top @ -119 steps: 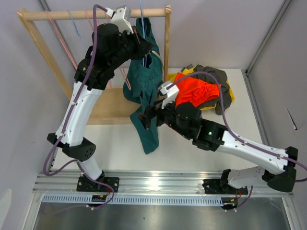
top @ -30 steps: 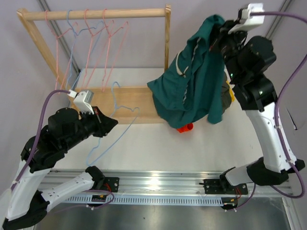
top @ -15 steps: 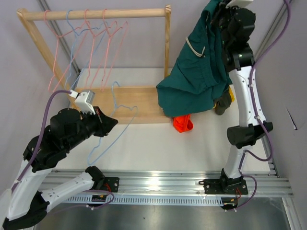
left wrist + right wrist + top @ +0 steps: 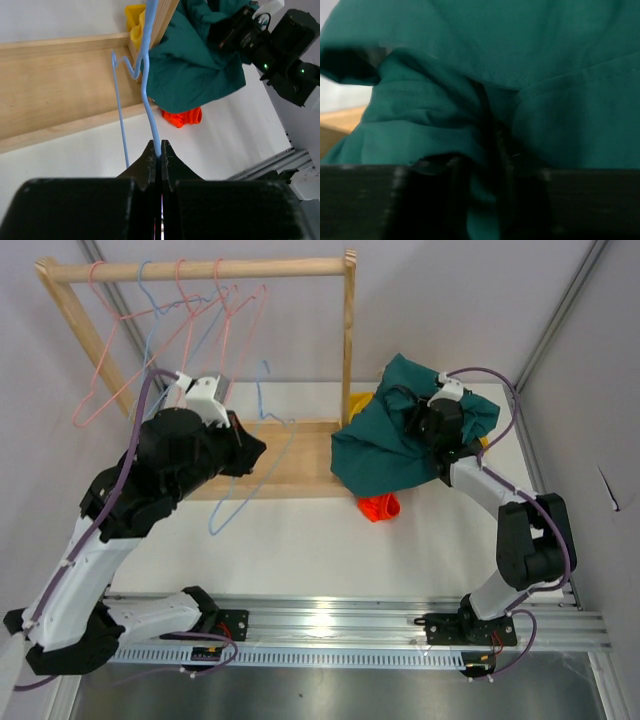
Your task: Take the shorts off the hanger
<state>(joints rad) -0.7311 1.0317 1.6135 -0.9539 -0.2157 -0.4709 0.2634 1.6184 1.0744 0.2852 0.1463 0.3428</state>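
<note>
The dark teal shorts (image 4: pixel 375 445) lie heaped on the pile at the table's back right, and fill the right wrist view (image 4: pixel 555 95). My right gripper (image 4: pixel 422 426) is low on them, opening to let go of a fold of teal fabric (image 4: pixel 482 200). The orange shorts (image 4: pixel 378 507) poke out under the front edge; a bit of yellow shorts (image 4: pixel 358 400) shows behind. Grey and olive pairs are hidden. My left gripper (image 4: pixel 248 453) is shut on the wire of a bare blue hanger (image 4: pixel 238 485), clear in the left wrist view (image 4: pixel 158 149).
A wooden rack with a top rail (image 4: pixel 200 270) and flat base (image 4: pixel 300 455) stands at the back left. Several empty pink and blue hangers (image 4: pixel 190 320) hang on the rail. The rack's right post (image 4: pixel 349 330) stands beside the pile.
My right arm came down from high up and lowered the teal shorts onto the pile. My left arm lifted the blue hanger up and back toward the rack.
</note>
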